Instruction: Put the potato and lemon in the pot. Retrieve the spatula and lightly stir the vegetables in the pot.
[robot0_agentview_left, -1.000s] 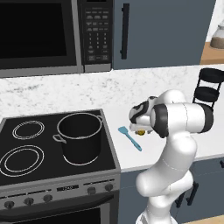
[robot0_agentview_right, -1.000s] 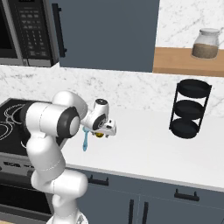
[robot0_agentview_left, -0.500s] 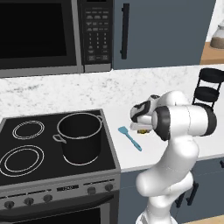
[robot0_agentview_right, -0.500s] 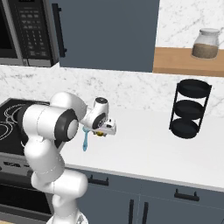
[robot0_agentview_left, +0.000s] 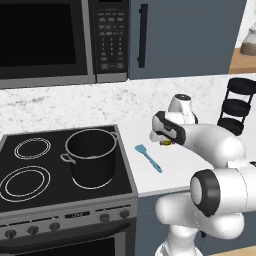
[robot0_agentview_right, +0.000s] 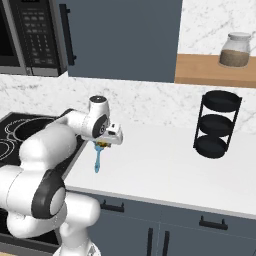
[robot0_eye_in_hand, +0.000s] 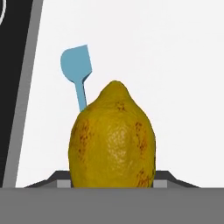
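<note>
— Since a second ago, has anything moved?
— Quite a lot: the arm has folded into a very different pose, and the gripper (robot0_agentview_left: 166, 142) has drawn in around the lemon (robot0_eye_in_hand: 112, 138) and sits slightly higher above the counter (robot0_agentview_right: 165, 165); the rest is where it was.
— So the fingers are clamped on it?
— Yes, in the hand view the yellow, brown-flecked fruit stands squarely between the fingertips, gripped from both sides.
— Where is the spatula (robot0_agentview_left: 148, 157)?
— Flat on the white counter, just right of the stove (robot0_agentview_left: 30, 172), blade pointing toward the back wall, below and beside the held lemon.
— And the pot (robot0_agentview_left: 91, 156)?
— Upright on the stove's right side, well left of the gripper. I can't see anything inside it.
— Anything else?
— A black three-tier rack (robot0_agentview_right: 216, 123) near the wall, far right.
</note>
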